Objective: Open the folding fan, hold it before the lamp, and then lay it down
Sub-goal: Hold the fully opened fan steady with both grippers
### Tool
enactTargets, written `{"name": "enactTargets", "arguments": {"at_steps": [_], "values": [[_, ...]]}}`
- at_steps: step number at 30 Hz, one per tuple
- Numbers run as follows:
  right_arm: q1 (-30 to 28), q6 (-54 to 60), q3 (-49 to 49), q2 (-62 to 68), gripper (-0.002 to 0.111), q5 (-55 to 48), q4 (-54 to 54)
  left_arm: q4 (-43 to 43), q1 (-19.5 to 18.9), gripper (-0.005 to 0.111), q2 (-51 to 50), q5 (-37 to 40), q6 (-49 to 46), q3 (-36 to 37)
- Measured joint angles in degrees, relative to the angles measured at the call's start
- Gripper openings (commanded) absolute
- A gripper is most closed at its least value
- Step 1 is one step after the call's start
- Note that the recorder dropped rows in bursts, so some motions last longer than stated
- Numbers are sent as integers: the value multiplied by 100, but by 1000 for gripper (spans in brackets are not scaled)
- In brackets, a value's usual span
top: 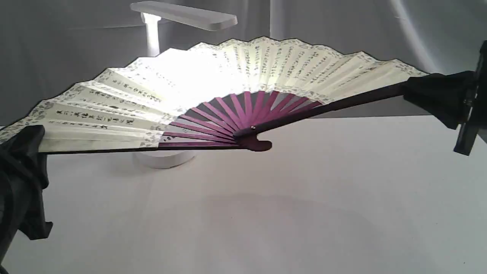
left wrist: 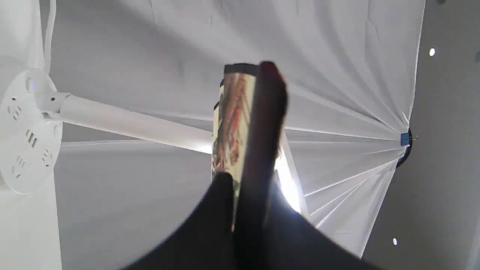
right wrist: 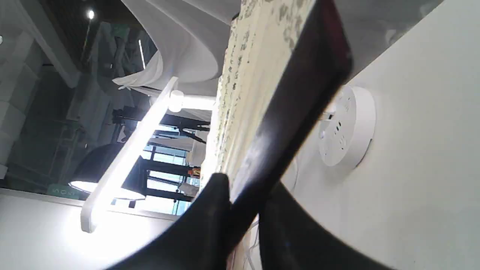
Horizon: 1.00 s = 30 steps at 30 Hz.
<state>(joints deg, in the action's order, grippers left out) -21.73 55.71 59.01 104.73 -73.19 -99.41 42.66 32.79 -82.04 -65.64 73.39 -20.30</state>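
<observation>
**While both grippers clamp its guards, folding fan (top: 266, 64) stands spread before lamp (top: 182, 15)**

Where the view begins, the white table (top: 266, 213) lies bare and matte, with open room beneath the fan across its whole front. The left gripper (top: 35, 141), sheathed in black cloth, comes up from the near left edge and is closed on the fan's left guard, which runs almost level. The fan is spread wide and held clear above the table, with its pivot (top: 253, 139) lowest, near centre. Its leaf is cream pleated paper with black columns of script, a speckled border and a thin black edge. The ribs (top: 236, 110) are slim maroon slats, splayed apart. The right gripper (top: 412, 89), likewise black-sleeved, reaches in from the right edge and pinches the dark right guard, which rises toward it. The lamp stands just behind the paper. Its flat white head shows above the fan's rim and its round base (top: 163, 159) sits on the table below the left guard. Its glow shows through the left pleats. Grey draped cloth (top: 342, 19) closes the rear.
</observation>
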Motion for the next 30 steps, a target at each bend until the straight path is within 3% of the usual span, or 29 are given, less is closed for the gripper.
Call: {"name": "enactTargets", "arguments": {"at_steps": [23,30], "values": [[0,0,0,0,0,57,81,-90,0,0,0,13,-11,0],[0,-21,0,-3,0,311,389,-54,0,0,23,687,-190,0]]}}
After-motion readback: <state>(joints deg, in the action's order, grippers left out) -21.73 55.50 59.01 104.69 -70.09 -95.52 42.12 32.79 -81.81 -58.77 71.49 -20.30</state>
